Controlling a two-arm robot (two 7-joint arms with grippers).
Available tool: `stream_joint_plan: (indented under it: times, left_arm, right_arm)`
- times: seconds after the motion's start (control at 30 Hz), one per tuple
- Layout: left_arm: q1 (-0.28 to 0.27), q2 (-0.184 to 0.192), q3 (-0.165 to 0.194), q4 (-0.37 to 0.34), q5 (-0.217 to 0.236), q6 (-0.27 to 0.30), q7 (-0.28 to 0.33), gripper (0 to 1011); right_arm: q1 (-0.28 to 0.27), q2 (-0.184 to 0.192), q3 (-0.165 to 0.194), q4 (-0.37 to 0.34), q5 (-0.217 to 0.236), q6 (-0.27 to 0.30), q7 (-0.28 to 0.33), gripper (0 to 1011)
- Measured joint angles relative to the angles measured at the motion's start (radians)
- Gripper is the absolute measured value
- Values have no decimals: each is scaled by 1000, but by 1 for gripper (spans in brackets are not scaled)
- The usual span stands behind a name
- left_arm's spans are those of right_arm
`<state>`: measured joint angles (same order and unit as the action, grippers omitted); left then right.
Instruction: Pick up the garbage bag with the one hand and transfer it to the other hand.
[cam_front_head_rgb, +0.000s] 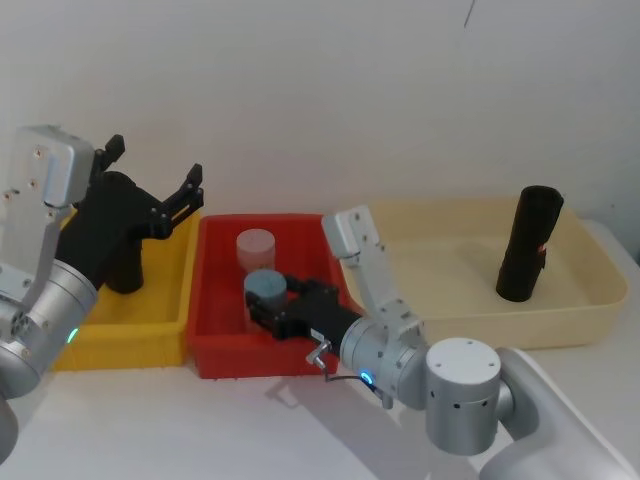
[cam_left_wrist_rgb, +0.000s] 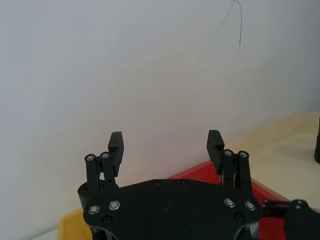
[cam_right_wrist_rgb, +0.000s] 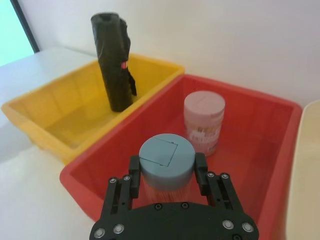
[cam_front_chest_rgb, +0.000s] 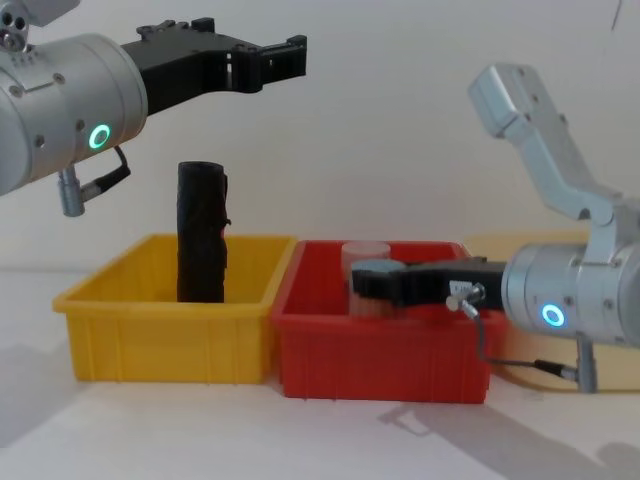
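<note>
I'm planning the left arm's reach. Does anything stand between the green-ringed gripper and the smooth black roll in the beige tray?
Yes. The left gripper hangs open over the yellow bin; the red bin, its jars and the right gripper lie between it and the garbage bag.

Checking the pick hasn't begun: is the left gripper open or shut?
Open: the left gripper has its fingers spread wide with nothing between them.

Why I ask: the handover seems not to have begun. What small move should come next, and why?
Probably lift the blue-lidded jar with the right gripper, keeping the left still. The left gripper hangs open over the yellow bin, while the garbage bag stands upright in the cream tray on the far side. The right gripper sits low at the blue-lidded jar in the red bin between them.
</note>
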<state>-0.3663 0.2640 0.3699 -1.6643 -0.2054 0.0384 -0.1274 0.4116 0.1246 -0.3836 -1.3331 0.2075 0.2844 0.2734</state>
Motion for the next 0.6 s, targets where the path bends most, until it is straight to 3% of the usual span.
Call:
stream_joint_plan:
  times: [0.27,0.6]
  left_arm:
    - [0,0,0,0,0,0,0,1001]
    - [0,0,0,0,0,0,0,1001]
  right_arm:
    - [2,3,27,-39,20,-12,-7,635]
    - [20,23,99,-109,51,-48,-33,635]
